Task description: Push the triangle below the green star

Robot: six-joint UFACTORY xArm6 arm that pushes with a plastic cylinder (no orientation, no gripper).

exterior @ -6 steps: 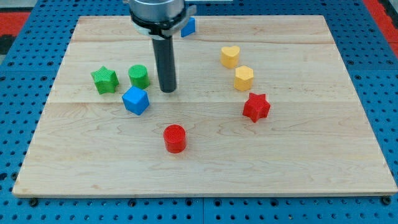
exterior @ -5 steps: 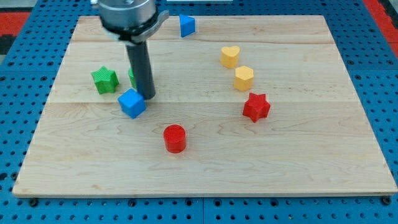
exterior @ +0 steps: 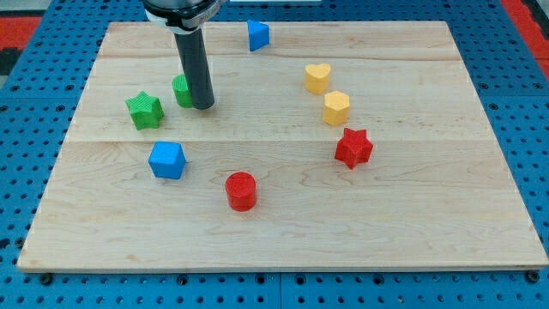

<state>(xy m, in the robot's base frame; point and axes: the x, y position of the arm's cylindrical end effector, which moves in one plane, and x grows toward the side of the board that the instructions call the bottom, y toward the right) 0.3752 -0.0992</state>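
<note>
You have eight blocks on the wooden counter [exterior: 429, 223]: two blue, two green, two yellow, two red, and none of them carries any writing you could read. The blue triangle [exterior: 257, 35] sits at the view's top, just right of the rod, with its point toward the view's right and its flat face toward the left; its long axis is hard to make out at this size. The green star [exterior: 143, 110] lies at the view's left, well apart from the triangle. My tip [exterior: 202, 106] is down just right of the green cylinder [exterior: 181, 89], which the rod partly hides. The blue cube [exterior: 166, 160] rests below the star, the red cylinder [exterior: 241, 190] lower still. At the right stand the yellow heart [exterior: 317, 77], yellow hexagon [exterior: 336, 108] and red star [exterior: 352, 148]. The arm has no fingers, only the rod.
</note>
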